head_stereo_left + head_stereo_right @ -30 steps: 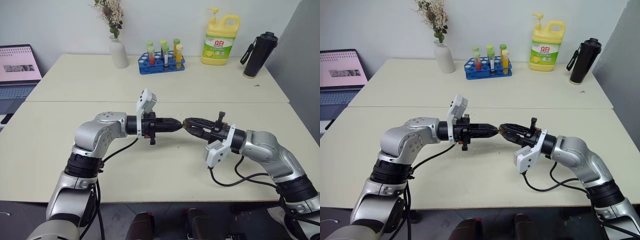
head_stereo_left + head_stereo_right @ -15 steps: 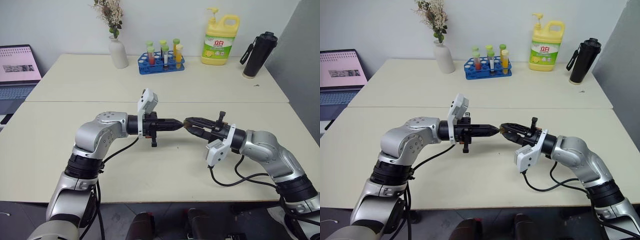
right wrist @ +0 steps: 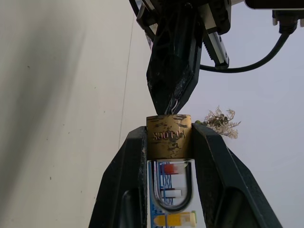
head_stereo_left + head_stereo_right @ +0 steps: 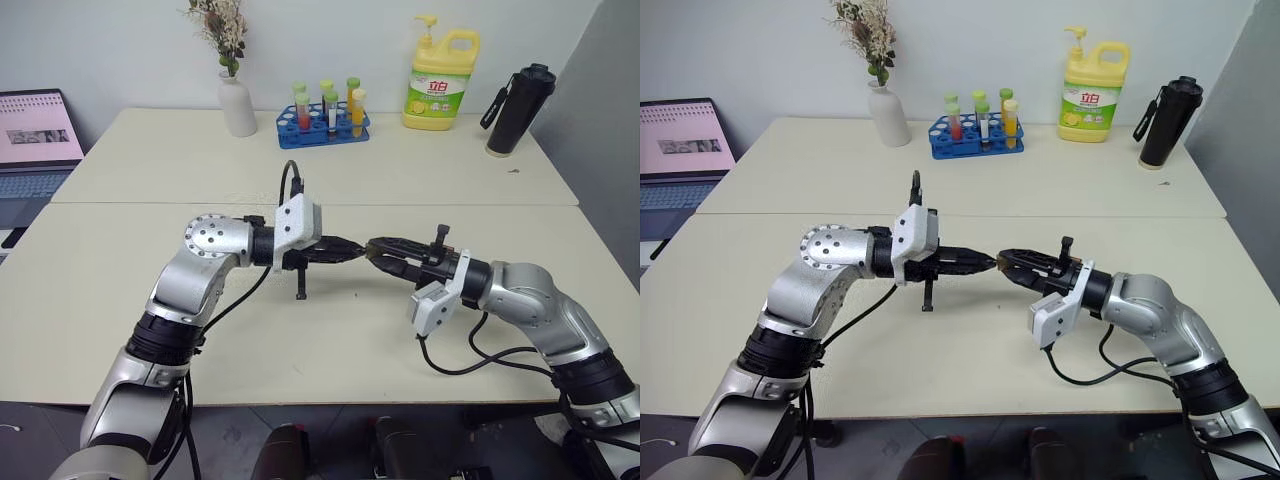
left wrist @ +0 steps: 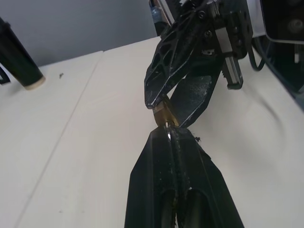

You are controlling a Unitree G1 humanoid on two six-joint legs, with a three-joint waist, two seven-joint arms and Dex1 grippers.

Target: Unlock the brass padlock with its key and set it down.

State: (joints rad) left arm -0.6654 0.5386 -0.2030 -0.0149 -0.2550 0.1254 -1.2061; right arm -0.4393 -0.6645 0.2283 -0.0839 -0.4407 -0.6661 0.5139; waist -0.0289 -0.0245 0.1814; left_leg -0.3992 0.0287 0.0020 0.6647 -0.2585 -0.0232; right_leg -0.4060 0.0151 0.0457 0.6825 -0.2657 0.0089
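Holding brass padlock [image 3: 168, 137] clamped between right gripper [image 4: 1008, 262] fingers, above middle of tabletop [image 4: 120, 290], shackle toward right wrist. Our left gripper [image 4: 985, 262] pinched fully shut, tips meeting padlock's bottom face; silvery glint of key [image 5: 168, 125] just visible there. Both arms reach inward, near level, tip to tip. Open tabletop all round; vase [image 4: 238, 105], tube rack [image 4: 324, 128], soap jug [image 4: 441, 82], black bottle [image 4: 518, 110] well apart along far edge.

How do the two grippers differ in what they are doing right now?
The right gripper grips the brass padlock by its sides, fingers apart; the left gripper has its fingers pressed together on the small key. The right one steadies the lock body, while the left meets the lock's key end. Both are held above the table, tip to tip.
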